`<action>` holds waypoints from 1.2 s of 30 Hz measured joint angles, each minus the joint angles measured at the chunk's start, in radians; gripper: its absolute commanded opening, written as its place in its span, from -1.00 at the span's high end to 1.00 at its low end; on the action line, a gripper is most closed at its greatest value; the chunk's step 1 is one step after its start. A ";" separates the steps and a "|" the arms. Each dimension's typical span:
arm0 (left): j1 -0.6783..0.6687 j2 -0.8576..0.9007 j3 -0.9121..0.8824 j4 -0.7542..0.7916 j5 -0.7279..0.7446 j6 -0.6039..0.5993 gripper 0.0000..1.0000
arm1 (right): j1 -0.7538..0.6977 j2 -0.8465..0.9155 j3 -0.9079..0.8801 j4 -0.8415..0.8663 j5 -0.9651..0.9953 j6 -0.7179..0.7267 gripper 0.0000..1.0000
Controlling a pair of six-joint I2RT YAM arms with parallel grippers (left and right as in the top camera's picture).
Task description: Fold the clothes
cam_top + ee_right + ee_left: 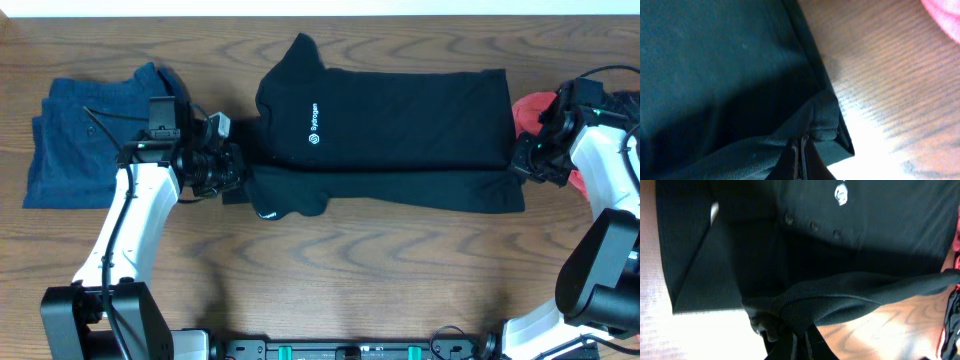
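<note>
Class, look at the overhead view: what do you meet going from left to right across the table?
folded blue garment → left pincer → black polo shirt → right pincer

A brown wood-grain desk [350,270] carried several things. A black polo shirt [400,110] lay across its middle, folded lengthwise, collar end leftward. A folded blue garment [90,140] lay left of the shirt. A red-pink item [530,105] lay just beyond the shirt's right end, partly hidden.
</note>
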 measured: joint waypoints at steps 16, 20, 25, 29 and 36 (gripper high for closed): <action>-0.035 0.140 0.000 0.200 -0.007 -0.035 0.88 | 0.007 0.000 -0.002 0.064 -0.006 -0.002 0.97; -0.036 0.144 -0.001 0.260 -0.007 -0.037 0.88 | 0.025 0.000 -0.003 0.093 -0.005 -0.002 0.97; -0.036 0.144 -0.001 0.324 -0.008 -0.038 0.88 | 0.037 0.000 -0.003 0.137 -0.002 -0.002 0.89; -0.036 0.144 -0.001 0.355 -0.008 -0.037 0.88 | 0.037 0.000 -0.003 0.166 0.002 -0.001 0.88; -0.036 0.170 -0.001 0.359 -0.009 -0.035 0.09 | 0.037 0.000 -0.003 0.198 0.002 -0.001 0.88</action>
